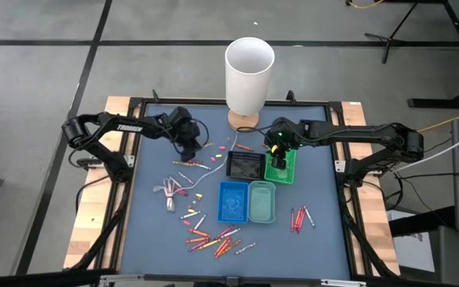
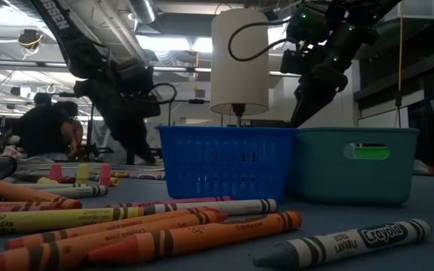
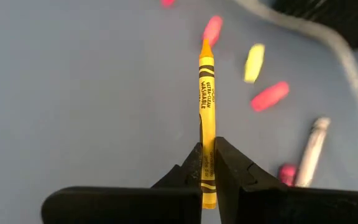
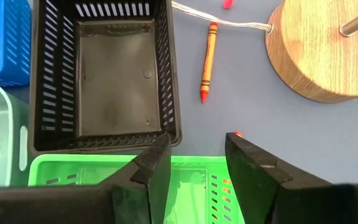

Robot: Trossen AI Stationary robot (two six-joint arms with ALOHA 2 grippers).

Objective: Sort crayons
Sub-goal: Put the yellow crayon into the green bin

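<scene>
The table (image 1: 158,239) was evenly lit from overhead. Ceiling lights glared behind backlit arms, and crayons (image 3: 270,95) beyond the fingers were blurred.

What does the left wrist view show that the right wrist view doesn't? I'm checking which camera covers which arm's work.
Only the left wrist view shows the left gripper shut on a yellow crayon, above pink pencil-cap erasers on the mat.

Only the right wrist view shows the right gripper open over the green tray, beside the empty black tray, an orange crayon and the lamp's wooden base.

Both show the grey-blue table mat with loose crayons on it.
</scene>
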